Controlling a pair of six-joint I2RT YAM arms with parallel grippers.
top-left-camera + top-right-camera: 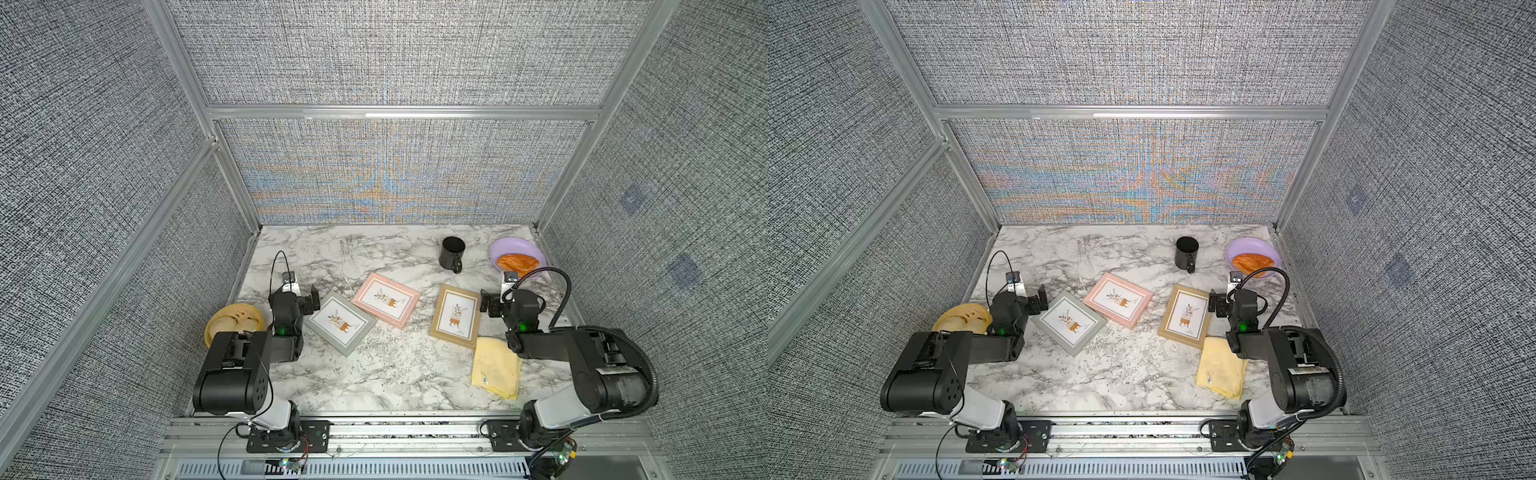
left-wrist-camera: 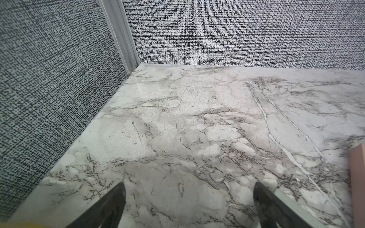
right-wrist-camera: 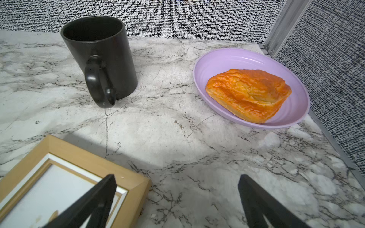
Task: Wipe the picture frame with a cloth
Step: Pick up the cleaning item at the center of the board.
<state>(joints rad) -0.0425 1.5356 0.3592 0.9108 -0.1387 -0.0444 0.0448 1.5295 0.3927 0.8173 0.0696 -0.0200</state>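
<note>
Three picture frames lie flat mid-table: a grey-green one (image 1: 340, 323), a pink one (image 1: 386, 300) and a tan wooden one (image 1: 456, 316). The pale-yellow cloth (image 1: 496, 368) lies folded flat just in front of the tan frame, its small tag showing, partly under my right arm. My left gripper (image 1: 309, 301) hangs open beside the grey-green frame's left corner, holding nothing. My right gripper (image 1: 488, 305) is open at the tan frame's right edge. In the right wrist view one fingertip (image 3: 106, 189) overlaps the tan frame's corner (image 3: 85, 156). Only bare marble shows between the left gripper's (image 2: 189, 189) fingers.
A black mug (image 1: 452, 251) stands at the back. A purple plate (image 1: 511, 242) holding a pastry (image 1: 517, 262) sits in the back right corner. A yellow bowl (image 1: 235, 322) lies at the left wall behind my left arm. Fabric walls close three sides.
</note>
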